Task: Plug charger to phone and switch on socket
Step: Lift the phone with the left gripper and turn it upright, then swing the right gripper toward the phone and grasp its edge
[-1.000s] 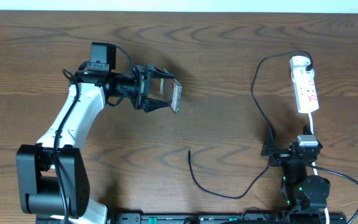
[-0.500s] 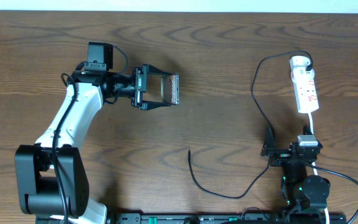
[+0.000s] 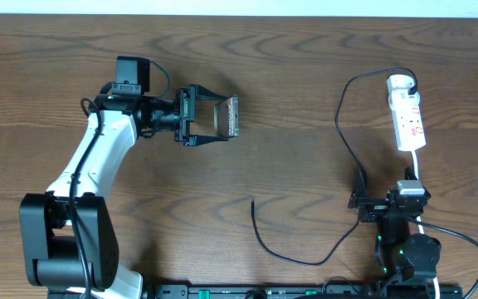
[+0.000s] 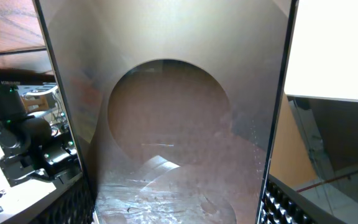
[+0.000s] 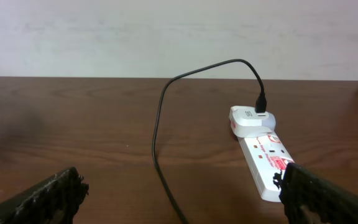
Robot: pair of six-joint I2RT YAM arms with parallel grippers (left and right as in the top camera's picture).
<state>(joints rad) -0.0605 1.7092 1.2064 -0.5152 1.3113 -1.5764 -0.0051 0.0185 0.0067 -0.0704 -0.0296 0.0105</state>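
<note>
My left gripper [image 3: 222, 119] is shut on the phone [image 3: 232, 117], a brown-bronze slab held on edge above the table left of centre. In the left wrist view the phone [image 4: 173, 124] fills the frame between the fingers [image 4: 64, 202], its round marking showing. The charger cable [image 3: 343, 133] runs from the white adapter [image 3: 400, 83] in the socket [image 3: 409, 120] at the far right down to its free tip [image 3: 253, 202] on the table. My right gripper [image 3: 363, 199] is open and empty at the near right. The socket [image 5: 267, 158] and cable [image 5: 160, 143] lie ahead of it.
The wooden table [image 3: 305, 66] ends at a pale wall at the back. The socket's white cord [image 3: 417, 170] runs down to the right arm's base. The left arm [image 3: 98, 158] reaches across the left side.
My left gripper has rotated the phone from a tilted pose to level and square. The right arm, cable and socket have not moved.
</note>
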